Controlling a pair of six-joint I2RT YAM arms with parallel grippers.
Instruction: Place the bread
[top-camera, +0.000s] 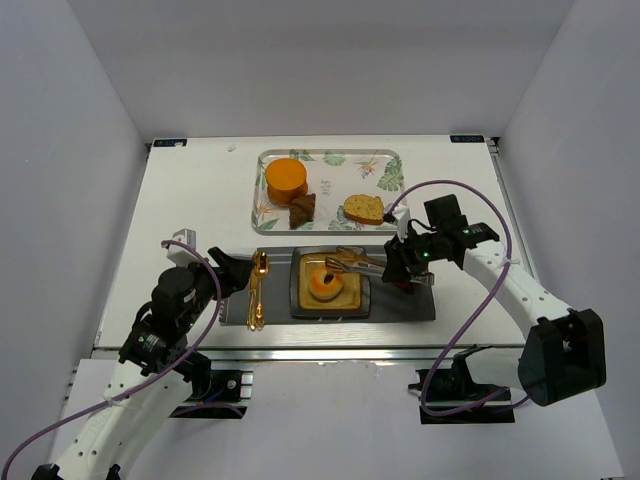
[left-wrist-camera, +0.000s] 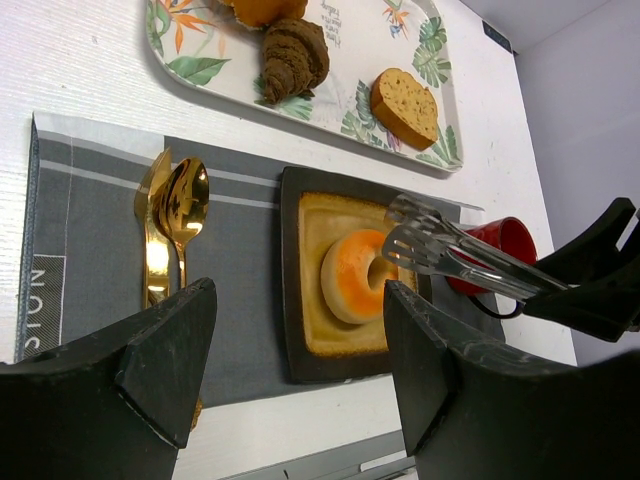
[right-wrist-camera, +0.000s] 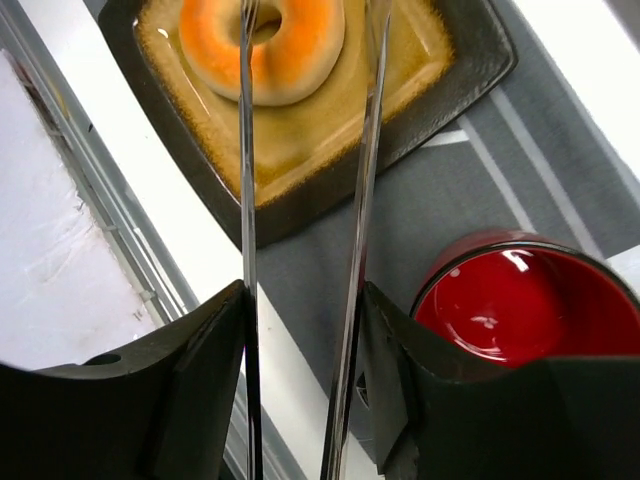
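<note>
The bread (top-camera: 362, 209) is a tan slice with a brown crust, lying on the right part of the floral tray (top-camera: 330, 157); it also shows in the left wrist view (left-wrist-camera: 405, 107). My right gripper (top-camera: 398, 262) holds metal tongs (top-camera: 355, 264), whose open tips reach over the orange-glazed donut (top-camera: 325, 283) on the square brown plate (top-camera: 300, 305). In the right wrist view the tongs (right-wrist-camera: 300, 200) run between my fingers toward the donut (right-wrist-camera: 263, 45). My left gripper (top-camera: 232, 272) is open and empty, over the left end of the grey placemat (top-camera: 400, 308).
The tray also holds an orange round cake (top-camera: 286, 180) and a dark brown wedge (top-camera: 303, 208). A gold spoon and knife (top-camera: 257, 290) lie on the placemat's left. A red cup (right-wrist-camera: 525, 300) stands under my right gripper, to the right of the plate.
</note>
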